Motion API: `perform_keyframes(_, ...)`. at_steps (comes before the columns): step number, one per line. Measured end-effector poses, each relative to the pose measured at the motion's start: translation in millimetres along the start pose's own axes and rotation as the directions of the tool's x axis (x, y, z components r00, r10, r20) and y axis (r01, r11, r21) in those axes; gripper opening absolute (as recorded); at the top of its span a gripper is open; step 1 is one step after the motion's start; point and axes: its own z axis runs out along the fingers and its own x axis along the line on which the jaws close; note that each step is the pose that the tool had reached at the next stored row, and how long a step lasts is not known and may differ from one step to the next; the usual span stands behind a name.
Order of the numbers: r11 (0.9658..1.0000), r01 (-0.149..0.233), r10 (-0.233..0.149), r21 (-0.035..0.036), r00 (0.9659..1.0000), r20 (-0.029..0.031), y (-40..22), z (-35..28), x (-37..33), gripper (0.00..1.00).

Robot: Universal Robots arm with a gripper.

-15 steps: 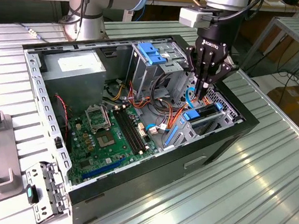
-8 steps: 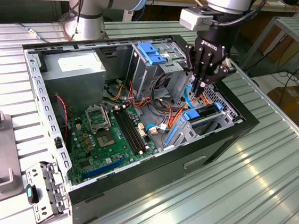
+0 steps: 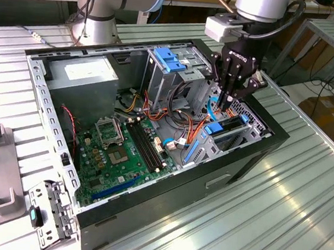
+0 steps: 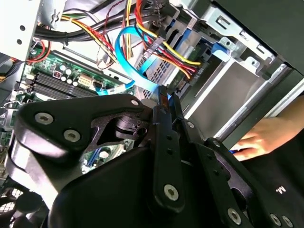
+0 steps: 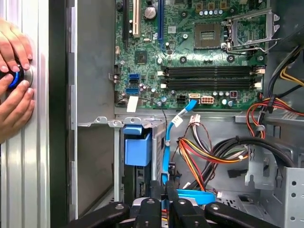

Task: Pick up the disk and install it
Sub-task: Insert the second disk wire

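Right, biggest first: 1 ribbed metal tabletop carrying 1 open PC case, w/ 1 grey power-supply box and 1 motherboard well off from the gripper. Closer in, 1 drive cage sits directly under the gripper. 1 gripper, fingers pressed together in both wrist views; can't tell if they nip anything. 1 disk, edge-on in that cage just below and beside the fingertips, its blue carrier end showing in the first wrist view. 1 blue flat cable loops right by the fingertips, touching or nearly. 2 hands of a person around a blue button outside the case, well apart from the gripper. Judging by this, pick-up is done and the install step is in hand, approx. at the end: disk looks slotted. Any last seating would need a straight push along the slot, kept clear of the cable.
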Motion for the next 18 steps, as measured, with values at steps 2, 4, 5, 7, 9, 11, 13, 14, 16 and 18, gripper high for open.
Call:
perform_keyframes(2, 0.9999, -0.003, 0.003, 0.0126, 0.9998, 0.02, 0.9, 2.8, 9.3, 0.16)
perform_keyframes(4, 0.9997, -0.006, 0.005, 0.0217, 0.9995, 0.0326, 1.8, 4.3, 14.8, 0.16)
perform_keyframes(5, 0.9995, -0.008, 0.007, 0.0294, 0.9991, 0.0411, 3.1, 5.2, 17.8, 0.16)
perform_keyframes(7, 0.9993, -0.009, 0.008, 0.0355, 0.9988, 0.0479, 4.5, 5.9, 20.0, 0.16)
perform_keyframes(9, 0.9991, -0.011, 0.009, 0.0407, 0.9982, 0.0589, 5.7, 7.1, 24.0, 0.16)
perform_keyframes(11, 0.9989, -0.013, 0.009, 0.0441, 0.9973, 0.0724, 6.6, 8.5, 28.6, 0.16)
perform_keyframes(13, 0.9988, -0.014, 0.01, 0.0472, 0.9962, 0.0863, 7.3, 9.7, 32.7, 0.16)
perform_keyframes(14, 0.9987, -0.015, 0.011, 0.0486, 0.9957, 0.0922, 7.5, 10.3, 34.6, 0.16)
perform_keyframes(16, 0.9983, -0.018, 0.012, 0.0553, 0.9934, 0.1139, 7.8, 11.7, 39.2, 0.16)
perform_keyframes(18, 0.9977, -0.022, 0.013, 0.0646, 0.9909, 0.1341, 8.8, 13.0, 41.5, 0.16)
